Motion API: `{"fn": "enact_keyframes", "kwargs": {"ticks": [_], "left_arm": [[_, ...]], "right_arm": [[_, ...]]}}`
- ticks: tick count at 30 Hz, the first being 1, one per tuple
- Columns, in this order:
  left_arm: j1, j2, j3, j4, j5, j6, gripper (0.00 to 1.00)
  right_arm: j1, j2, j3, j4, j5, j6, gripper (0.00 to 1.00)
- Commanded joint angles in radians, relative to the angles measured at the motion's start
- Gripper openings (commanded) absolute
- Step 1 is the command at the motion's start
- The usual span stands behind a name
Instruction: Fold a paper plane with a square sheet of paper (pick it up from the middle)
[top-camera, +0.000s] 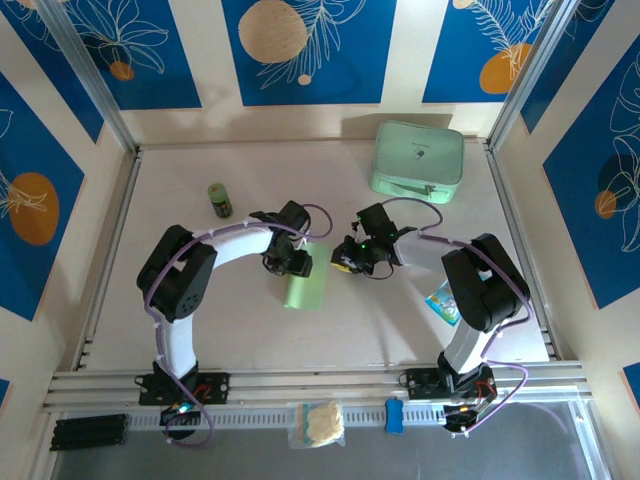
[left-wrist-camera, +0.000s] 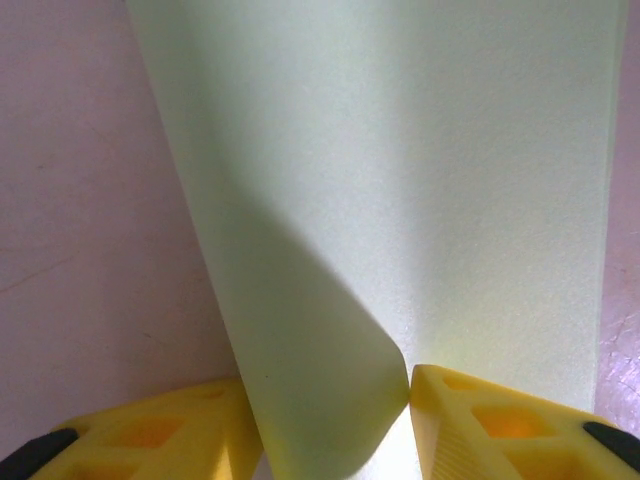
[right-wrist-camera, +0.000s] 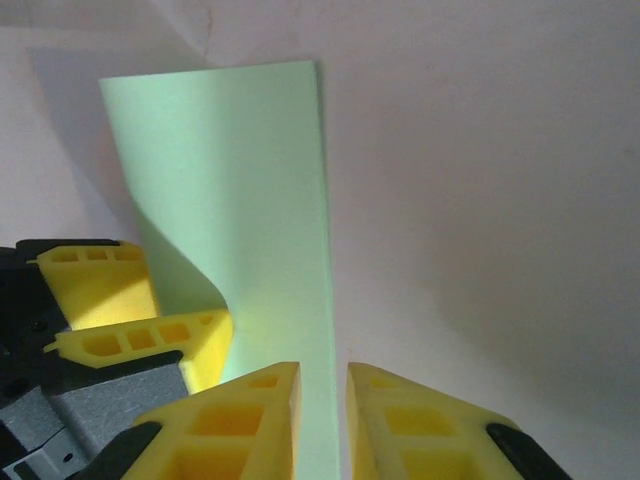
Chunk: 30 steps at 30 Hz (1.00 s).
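Observation:
The square sheet of paper (top-camera: 305, 290) is pale green and lies on the table between the two arms, bent over on itself in a loose curl. My left gripper (top-camera: 292, 262) is at its left edge. In the left wrist view the yellow jaws of my left gripper (left-wrist-camera: 330, 400) press on both sides of the curled paper (left-wrist-camera: 420, 180). My right gripper (top-camera: 352, 257) is just right of the sheet. In the right wrist view my right gripper (right-wrist-camera: 323, 375) has its jaws a narrow gap apart, with the paper's (right-wrist-camera: 230, 170) right edge running into that gap. The left gripper's fingers (right-wrist-camera: 140, 320) show at the left.
A mint-green case (top-camera: 418, 158) stands at the back right. A small green bottle (top-camera: 219, 200) is at the back left. A blue packet (top-camera: 442, 300) lies by the right arm. A clear bag (top-camera: 317, 422) and a blue piece (top-camera: 394, 415) rest on the front rail.

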Motion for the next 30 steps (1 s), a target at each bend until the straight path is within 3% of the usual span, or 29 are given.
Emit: {"fn": "enact_keyframes", "kwargs": {"ticks": [1,12,20,30], "left_arm": [[0.001,0.107,-0.041,0.001,-0.003,0.023,0.48],[0.001,0.107,-0.052,0.001,-0.014,0.019,0.48],[0.001,0.106,-0.060,0.012,-0.011,0.005,0.48],[0.001,0.037,-0.043,0.015,0.032,-0.047,0.48]], "right_arm": [[0.023,0.031,0.039,0.007,-0.038,0.010,0.18],[0.086,0.129,0.106,0.017,-0.069,0.027,0.03],[0.093,0.169,0.095,0.014,-0.057,0.030,0.01],[0.065,0.224,0.049,-0.069,0.009,-0.090,0.00]]}}
